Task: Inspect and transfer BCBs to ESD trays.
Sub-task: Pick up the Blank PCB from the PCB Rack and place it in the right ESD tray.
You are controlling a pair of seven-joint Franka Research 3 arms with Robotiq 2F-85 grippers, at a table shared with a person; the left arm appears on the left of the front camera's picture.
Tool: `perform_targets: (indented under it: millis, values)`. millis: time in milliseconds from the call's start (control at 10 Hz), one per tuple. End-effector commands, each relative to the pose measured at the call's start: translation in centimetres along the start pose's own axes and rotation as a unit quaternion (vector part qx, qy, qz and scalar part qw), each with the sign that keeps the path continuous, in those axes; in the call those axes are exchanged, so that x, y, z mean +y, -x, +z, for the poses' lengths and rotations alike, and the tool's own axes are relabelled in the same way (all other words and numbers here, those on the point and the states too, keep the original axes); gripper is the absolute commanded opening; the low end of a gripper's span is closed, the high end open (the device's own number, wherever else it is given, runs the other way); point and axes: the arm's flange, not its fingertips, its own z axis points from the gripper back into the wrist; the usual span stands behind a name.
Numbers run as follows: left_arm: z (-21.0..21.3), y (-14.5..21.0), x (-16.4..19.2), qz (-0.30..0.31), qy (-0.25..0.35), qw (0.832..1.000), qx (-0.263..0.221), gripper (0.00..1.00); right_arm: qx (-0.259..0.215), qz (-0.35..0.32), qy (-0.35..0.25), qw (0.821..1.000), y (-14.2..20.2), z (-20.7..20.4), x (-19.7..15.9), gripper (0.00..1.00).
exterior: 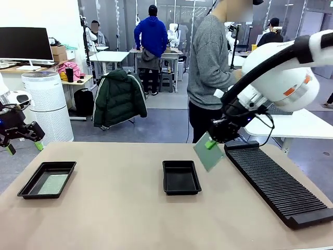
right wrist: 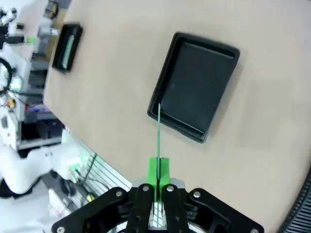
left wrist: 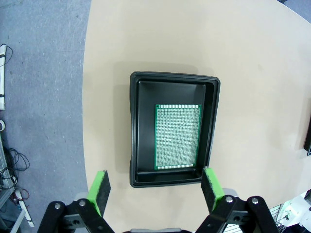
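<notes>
Front view first: I have the right gripper (exterior: 214, 140) raised above the table (exterior: 119, 213) near its far edge, right of centre, fingers clenched on the top edge of one BCB (exterior: 208, 151). That board hangs tilted in the air, its lower corner above the gap between the middle ESD tray (exterior: 181, 177) and the long black slotted rack (exterior: 278, 179) that lies along the table's right side. The middle tray sits near the table's centre and I see nothing in it. A second ESD tray (exterior: 47, 179) sits near the left edge with another BCB (exterior: 53, 183) lying flat inside. My left gripper (exterior: 23, 147) hangs off the left edge, above floor level, jaws spread wide and holding nothing. A person in a grey sweater (exterior: 209, 62) stands at the far side, behind the right arm. From the left wrist, the green pads (left wrist: 100, 190) frame the left tray (left wrist: 137, 127) from above; its board (left wrist: 178, 136) lies flat toward one side of the tray floor, apart from the pads. From the right wrist, the held board (right wrist: 159, 131) shows edge-on, pinched between the pads (right wrist: 153, 171), with the dark tray (right wrist: 196, 85) beneath it on the table.
</notes>
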Motion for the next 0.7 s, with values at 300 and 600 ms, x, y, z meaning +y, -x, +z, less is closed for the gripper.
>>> perform_targets:
  millis: [300,600]
  values:
    - [-0.3,0.1,0.2,-0.009,0.005,1.0,-0.007,1.0,-0.044,-0.12,-0.016,0.992,-0.5,-7.1,2.0,0.02]
    - [-0.3,0.1,0.2,-0.009,0.005,1.0,-0.007,1.0,-0.043,-0.138,-0.002,0.989,-1.4,-10.0,1.8,0.02]
